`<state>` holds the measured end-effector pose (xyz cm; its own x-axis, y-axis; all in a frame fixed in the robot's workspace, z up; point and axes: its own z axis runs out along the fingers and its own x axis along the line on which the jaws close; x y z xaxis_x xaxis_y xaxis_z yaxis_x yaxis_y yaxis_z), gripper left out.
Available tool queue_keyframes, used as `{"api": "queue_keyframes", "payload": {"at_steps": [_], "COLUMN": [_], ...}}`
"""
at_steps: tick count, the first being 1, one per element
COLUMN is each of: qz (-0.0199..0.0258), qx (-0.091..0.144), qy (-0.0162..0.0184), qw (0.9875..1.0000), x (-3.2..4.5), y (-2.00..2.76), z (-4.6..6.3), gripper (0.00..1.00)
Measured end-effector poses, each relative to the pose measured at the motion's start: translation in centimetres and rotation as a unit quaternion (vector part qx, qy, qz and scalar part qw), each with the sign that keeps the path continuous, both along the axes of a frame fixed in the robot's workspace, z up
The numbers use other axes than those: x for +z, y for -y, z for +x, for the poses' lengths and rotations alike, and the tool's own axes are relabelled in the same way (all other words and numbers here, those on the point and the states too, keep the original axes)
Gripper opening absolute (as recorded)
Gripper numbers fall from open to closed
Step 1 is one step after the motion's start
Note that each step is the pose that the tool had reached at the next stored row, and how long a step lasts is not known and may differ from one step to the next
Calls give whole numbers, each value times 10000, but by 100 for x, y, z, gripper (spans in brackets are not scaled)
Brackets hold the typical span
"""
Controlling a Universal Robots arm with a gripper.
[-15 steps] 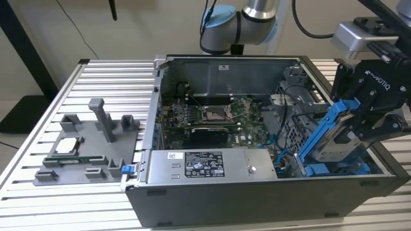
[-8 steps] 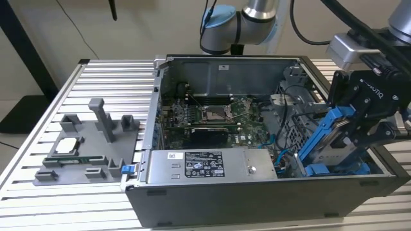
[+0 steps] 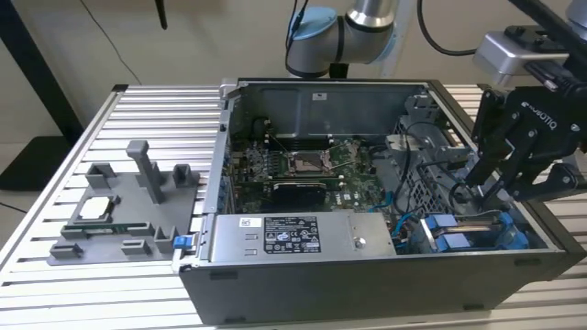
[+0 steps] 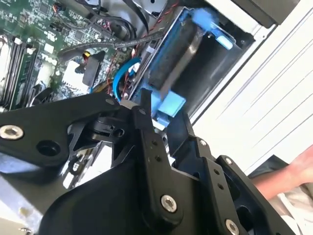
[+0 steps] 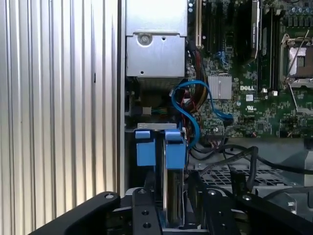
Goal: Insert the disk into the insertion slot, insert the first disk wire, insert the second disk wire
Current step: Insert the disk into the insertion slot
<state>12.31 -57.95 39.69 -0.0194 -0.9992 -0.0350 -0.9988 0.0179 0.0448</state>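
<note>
Black two-finger gripper (image 4: 164, 108) open near flat silver-grey disk (image 5: 172, 192) framed by blue plastic carrier. Disk stands edge-on in grey sheet-metal insertion slot (image 4: 215, 73), at corner of open grey computer case (image 3: 367, 282). Risks: tilted disk could jam against slot wall; looped blue cable (image 5: 188, 105) close by could snag. Case sits on ribbed aluminium table (image 3: 137, 110); pale wall (image 3: 73, 41) behind; person's hand (image 4: 298, 166) near table.

Arm (image 3: 344, 31) bent overhead, wrist tilted down; pincer (image 3: 486, 192) points downward, fingers (image 5: 145, 205) open near disk (image 5: 172, 191).
</note>
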Motion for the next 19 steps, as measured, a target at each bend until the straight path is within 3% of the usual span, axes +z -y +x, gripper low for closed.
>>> {"api": "queue_keyframes", "payload": {"at_steps": [2,5,12,16,19], "qz": [1,0,4,10,16], "qx": [0,1,0,0,9], "qy": [0,0,0,8,39], "qw": [10000,10000,10000,10000,10000], "x": [41,47,47,21,-22], "y": [-9,-70,-314,-370,-401], "z": [0,0,-5,-25,-49], "gripper": [100,100,100,100,100]}}
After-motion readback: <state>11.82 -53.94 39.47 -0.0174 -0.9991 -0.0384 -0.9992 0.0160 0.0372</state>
